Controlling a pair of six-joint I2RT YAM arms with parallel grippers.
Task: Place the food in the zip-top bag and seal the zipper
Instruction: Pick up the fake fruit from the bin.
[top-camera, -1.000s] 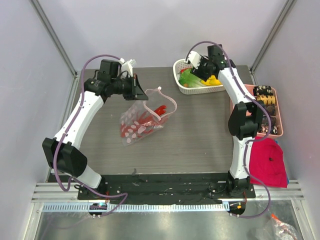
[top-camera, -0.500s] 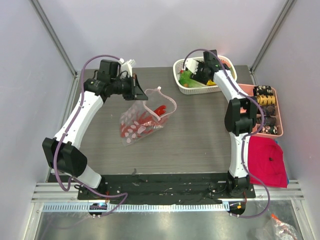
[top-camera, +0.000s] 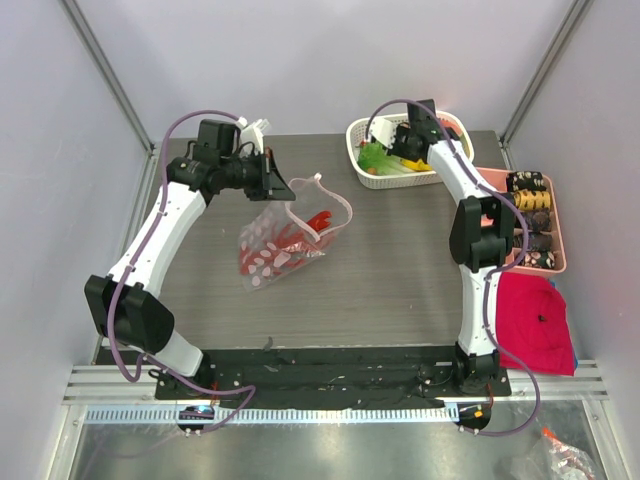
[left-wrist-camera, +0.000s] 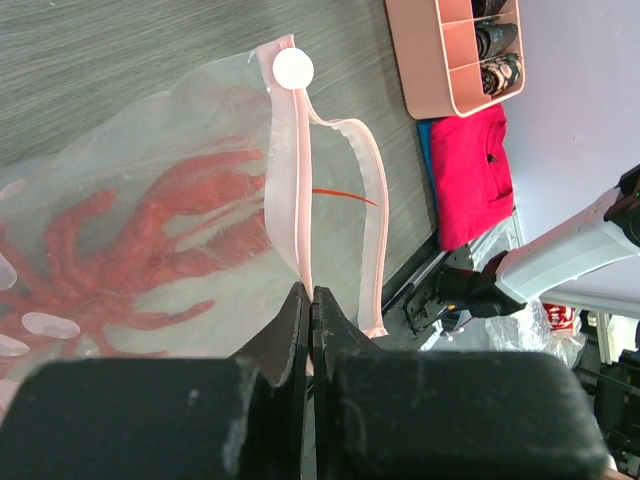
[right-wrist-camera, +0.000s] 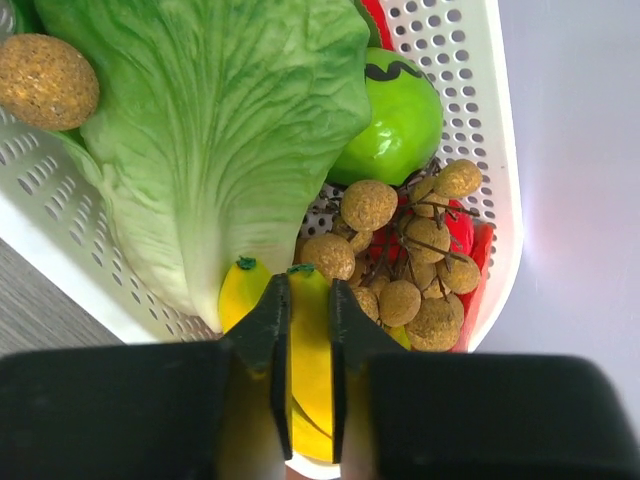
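Pinches yellow banana (right-wrist-camera: 310, 375) lengthwise between narrowed jaws of right gripper (right-wrist-camera: 307, 290), in basket (right-wrist-camera: 480, 150) at far-right corner of table (top-camera: 400, 280). Clamps zipper (left-wrist-camera: 290, 190) in fully closed left gripper (left-wrist-camera: 309, 296); zip-top bag (left-wrist-camera: 150, 200) gapes leftward, well apart.

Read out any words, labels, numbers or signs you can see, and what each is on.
No word or number can be read in any view.
Green round fruit: a black wavy squiggle, not lettering.
Red and white packet, left wrist view: print too blurred to read.
Zip-top bag: pale dots only.
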